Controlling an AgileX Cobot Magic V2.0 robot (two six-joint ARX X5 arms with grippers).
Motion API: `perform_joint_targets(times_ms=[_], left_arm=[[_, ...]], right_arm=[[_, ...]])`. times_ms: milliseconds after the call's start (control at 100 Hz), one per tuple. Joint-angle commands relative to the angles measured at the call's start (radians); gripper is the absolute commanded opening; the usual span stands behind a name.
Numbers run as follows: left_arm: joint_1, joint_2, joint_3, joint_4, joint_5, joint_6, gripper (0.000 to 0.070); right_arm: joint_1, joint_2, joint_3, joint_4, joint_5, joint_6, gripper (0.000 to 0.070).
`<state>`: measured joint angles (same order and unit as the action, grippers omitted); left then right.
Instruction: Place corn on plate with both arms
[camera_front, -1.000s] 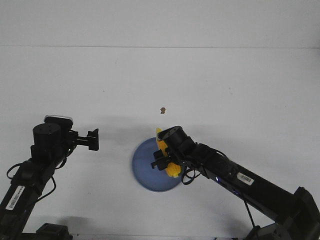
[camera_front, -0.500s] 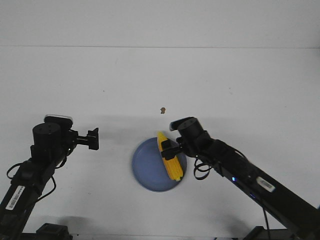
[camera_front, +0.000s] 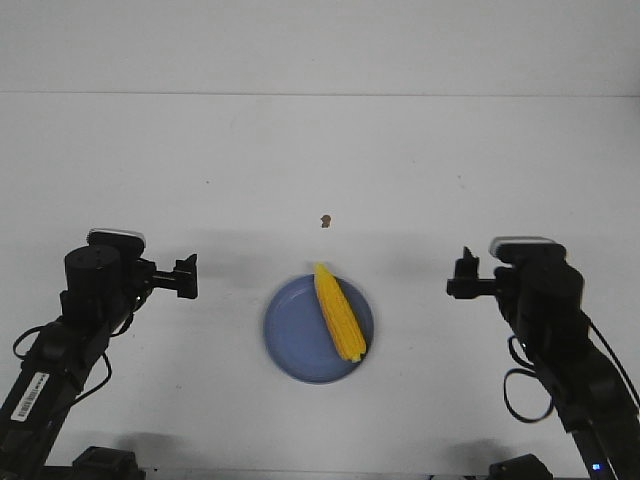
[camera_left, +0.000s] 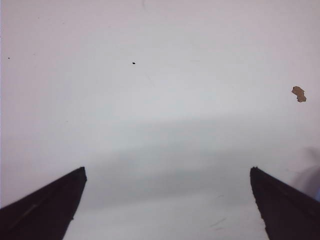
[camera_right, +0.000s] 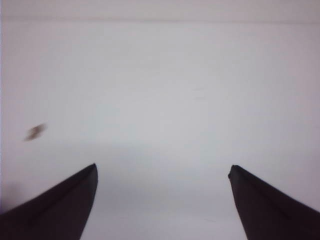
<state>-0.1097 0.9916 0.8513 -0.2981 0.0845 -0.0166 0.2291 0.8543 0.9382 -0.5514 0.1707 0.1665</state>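
Both the left claw (camera_front: 186, 277) and right claw (camera_front: 466, 276) hang open and empty flanking the round periwinkle-blue plate (camera_front: 290, 345), which holds the bright yellow corn cob (camera_front: 338, 311) on the white tabletop (camera_front: 400, 160).

Right gripper (camera_front: 463, 275) let go, pulled back — corn (camera_front: 338, 311) left on plate (camera_front: 290, 345)

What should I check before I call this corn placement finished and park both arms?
1. Corn lies on the plate: ok.
2. Corn within the rim: not ok, its pointed end sticks out over the far edge.
3. Right claw off the corn, empty, jaws open: ok.
4. Left claw empty, jaws open: ok.
5. Both arms stand apart from the plate: ok.
6. Small brown scrap on the table beyond the plate, touching nothing: ok.
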Motion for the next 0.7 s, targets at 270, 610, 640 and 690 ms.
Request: perform_joint_targets(times_ms=[270, 610, 640, 690], left_arm=[[-0.026, -0.159, -0.074, 0.024, 0.005, -0.018, 0.0618], [-0.034, -0.471, -0.307, 0.031, -0.023, -0.069, 0.0615], [-0.034, -0.488, -0.312, 0.029, -0.032, -0.077, 0.0603], [-0.034, -0.512, -0.314, 0.027, -0.037, -0.078, 0.0532]], right_arm=[[-0.101, -0.441, -0.282, 0.031, 0.004, -0.063, 0.0553], [-0.101, -0.592, -0.327, 0.042, -0.018, -0.086, 0.0451], [-0.101, -0.592, -0.327, 0.042, -0.021, -0.086, 0.0398], [-0.101, -0.591, -0.327, 0.043, -0.029, -0.086, 0.0302]])
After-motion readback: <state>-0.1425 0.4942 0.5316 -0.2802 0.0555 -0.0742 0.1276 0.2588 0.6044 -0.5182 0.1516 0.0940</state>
